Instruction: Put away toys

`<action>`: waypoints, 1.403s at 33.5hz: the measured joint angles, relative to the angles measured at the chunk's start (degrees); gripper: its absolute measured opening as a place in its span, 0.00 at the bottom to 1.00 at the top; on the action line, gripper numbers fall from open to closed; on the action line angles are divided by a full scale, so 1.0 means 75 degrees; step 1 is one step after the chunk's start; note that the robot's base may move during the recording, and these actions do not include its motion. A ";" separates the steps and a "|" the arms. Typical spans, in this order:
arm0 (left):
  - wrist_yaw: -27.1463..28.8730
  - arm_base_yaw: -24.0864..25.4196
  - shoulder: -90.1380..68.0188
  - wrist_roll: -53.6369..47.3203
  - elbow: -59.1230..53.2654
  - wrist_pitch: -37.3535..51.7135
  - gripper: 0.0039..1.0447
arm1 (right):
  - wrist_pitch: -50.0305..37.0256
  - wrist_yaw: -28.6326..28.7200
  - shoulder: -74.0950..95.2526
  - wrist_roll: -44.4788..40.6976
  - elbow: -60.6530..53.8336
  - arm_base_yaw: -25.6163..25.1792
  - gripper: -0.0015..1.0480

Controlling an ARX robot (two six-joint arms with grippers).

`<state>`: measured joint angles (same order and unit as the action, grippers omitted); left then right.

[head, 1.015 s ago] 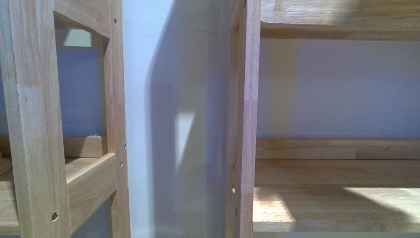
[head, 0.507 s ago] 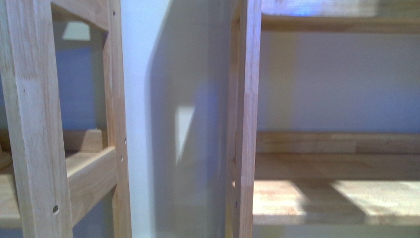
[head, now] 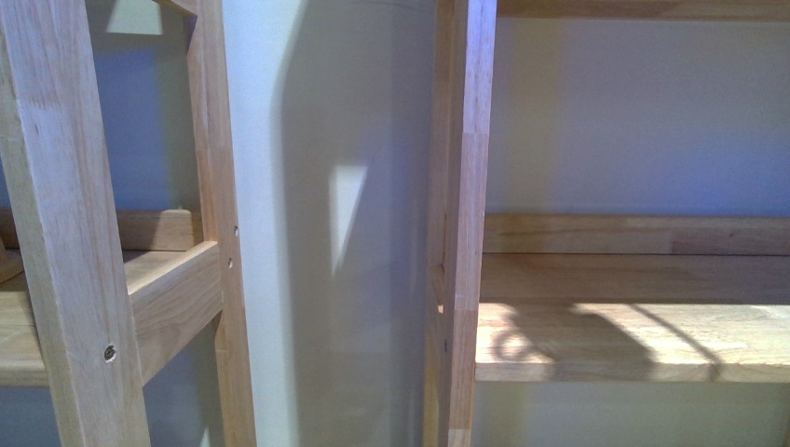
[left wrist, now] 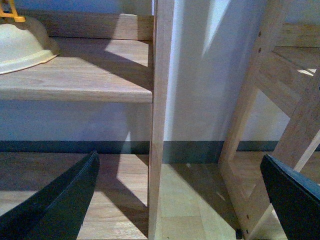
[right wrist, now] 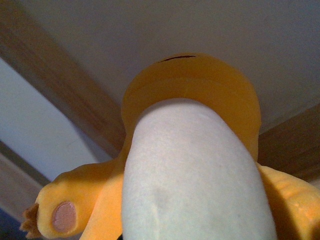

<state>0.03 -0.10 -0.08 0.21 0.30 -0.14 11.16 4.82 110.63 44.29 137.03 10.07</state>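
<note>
The orange-yellow plush animal (right wrist: 195, 150) fills the right wrist view, with a white belly, a rounded head and a pink paw pad (right wrist: 64, 216). My right gripper is shut on it; its fingers are hidden behind the plush. The plush is held up against a white wall and wooden shelf boards (right wrist: 60, 95). My left gripper (left wrist: 178, 165) is open and empty, its dark fingers (left wrist: 70, 195) wide apart above the wood floor, facing a shelf upright (left wrist: 161, 100). Neither arm nor the plush shows in the front view.
Two wooden shelf units stand close ahead: an upright post (head: 461, 223) with a shelf board (head: 633, 326) on the right, and a frame (head: 65, 242) on the left. A cream bowl-like object (left wrist: 22, 45) sits on a low shelf. The white wall (head: 279, 186) lies between the units.
The shelves have shifted upward in the front view and the upper shelf has mostly left the frame. A curved shadow has appeared on the right shelf board.
</note>
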 joint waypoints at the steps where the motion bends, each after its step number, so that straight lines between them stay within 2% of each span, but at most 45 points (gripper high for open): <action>1: 0.0000 0.0000 0.0000 0.0000 0.0000 0.0000 0.94 | 0.0006 0.0038 0.0017 0.0064 0.0020 0.0047 0.10; 7: 0.0000 0.0000 0.0000 0.0000 0.0000 0.0000 0.94 | -0.0087 0.0070 0.0096 0.0289 -0.0023 0.0326 0.10; 15: 0.0000 0.0000 0.0000 -0.0003 0.0000 0.0000 0.94 | -0.0466 0.0204 0.0032 0.0632 -0.0568 0.0204 0.10; 18: 0.0000 0.0000 0.0000 0.0000 0.0000 0.0000 0.94 | -0.0641 0.0207 -0.0102 0.0551 -0.0807 0.0166 0.26; 23: 0.0000 0.0000 0.0000 0.0000 0.0000 0.0000 0.94 | -0.0831 0.0160 -0.0192 0.0411 -0.1017 0.0108 0.46; 31: 0.0000 0.0000 0.0000 -0.0003 0.0000 0.0000 0.94 | -0.1259 -0.0370 -0.0525 -0.0143 -0.1422 -0.0003 0.88; 33: 0.0000 0.0000 0.0000 -0.0003 0.0000 0.0000 0.94 | -0.1370 -0.0481 -0.0662 -0.0303 -0.1585 -0.0020 0.96; 41: 0.0000 0.0000 0.0000 -0.0003 0.0000 0.0000 0.94 | -0.2107 -0.0930 -0.1530 -0.0965 -0.2617 -0.0079 0.94; 47: 0.0000 0.0000 0.0000 -0.0003 0.0000 0.0000 0.94 | -0.3013 -0.1247 -0.2710 -0.1545 -0.4176 -0.0102 0.94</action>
<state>0.03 -0.10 -0.08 0.19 0.30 -0.14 -11.44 -4.54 90.30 32.71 105.71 9.30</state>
